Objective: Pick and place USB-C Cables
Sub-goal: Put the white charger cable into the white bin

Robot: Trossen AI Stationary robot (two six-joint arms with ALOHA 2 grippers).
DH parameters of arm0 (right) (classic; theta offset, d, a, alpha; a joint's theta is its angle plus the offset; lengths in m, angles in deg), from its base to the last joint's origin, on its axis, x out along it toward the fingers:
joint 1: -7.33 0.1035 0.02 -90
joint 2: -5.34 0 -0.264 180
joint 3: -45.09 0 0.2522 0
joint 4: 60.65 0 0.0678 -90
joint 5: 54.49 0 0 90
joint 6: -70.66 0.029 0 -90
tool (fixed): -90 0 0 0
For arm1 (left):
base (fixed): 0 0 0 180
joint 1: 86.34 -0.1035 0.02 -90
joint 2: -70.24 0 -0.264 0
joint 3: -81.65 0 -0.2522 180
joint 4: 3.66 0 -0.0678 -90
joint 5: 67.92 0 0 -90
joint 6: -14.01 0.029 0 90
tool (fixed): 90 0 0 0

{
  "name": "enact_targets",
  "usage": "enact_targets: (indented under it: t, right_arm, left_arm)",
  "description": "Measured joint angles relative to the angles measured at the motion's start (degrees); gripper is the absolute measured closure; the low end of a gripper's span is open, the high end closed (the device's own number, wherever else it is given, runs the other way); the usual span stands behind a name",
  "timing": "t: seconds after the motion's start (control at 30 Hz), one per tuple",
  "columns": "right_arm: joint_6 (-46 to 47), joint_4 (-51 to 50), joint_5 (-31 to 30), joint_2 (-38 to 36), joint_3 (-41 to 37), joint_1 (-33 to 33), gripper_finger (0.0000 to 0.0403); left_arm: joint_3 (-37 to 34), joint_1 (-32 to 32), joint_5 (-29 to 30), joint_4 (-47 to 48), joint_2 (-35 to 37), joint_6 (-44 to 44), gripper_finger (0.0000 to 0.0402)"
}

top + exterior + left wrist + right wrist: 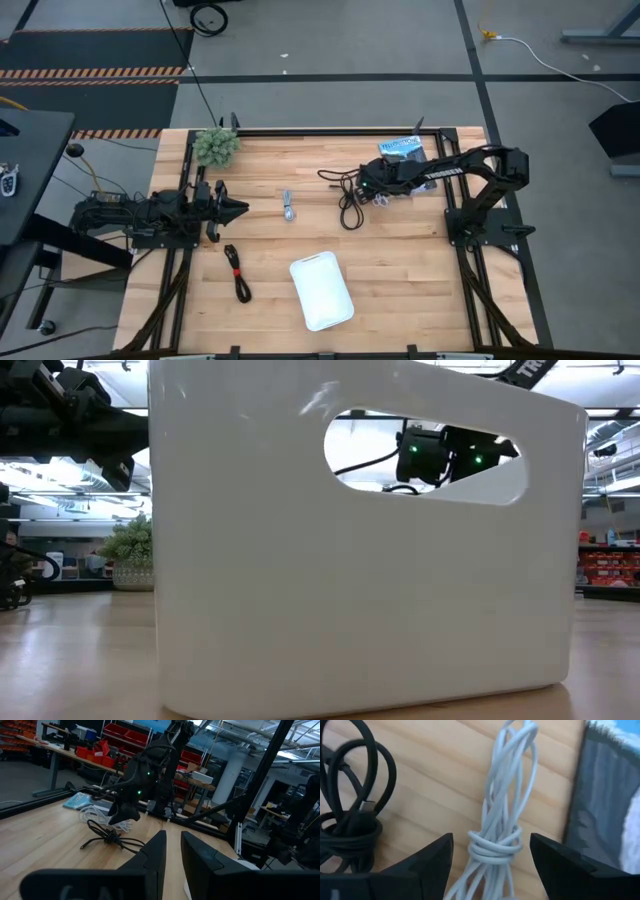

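Lying between the spread right end effector [490, 865] fingers: white cable [502, 820].

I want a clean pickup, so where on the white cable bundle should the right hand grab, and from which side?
Grip the white cable at its wrapped waist, where loops of cord cinch the strands into one narrow neck. Come straight down from above: the right hand is open and already straddles that waist, with the black cable and the packet clear on either side.
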Motion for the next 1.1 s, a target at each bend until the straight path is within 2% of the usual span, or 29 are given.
enact_targets:
  t: [0.37,0.8,1.1]
  right_arm:
    - [-0.92,9.76,-2.93,0.0,-5.57,0.69,0.0153]
    - [-1.03,11.87,-3.54,0.0,-6.43,0.73,0.0237]
    - [-1.37,9.11,-3.35,0.0,-2.89,1.66,0.0246]
  left_arm:
    - [0.0,-0.01,0.01,0.0,0.0,0.0,0.0335]
    - [0.0,-0.02,-0.01,0.0,0.0,0.02,0.0335]
    - [0.0,-0.02,0.01,0.0,0.0,0.0,0.0335]
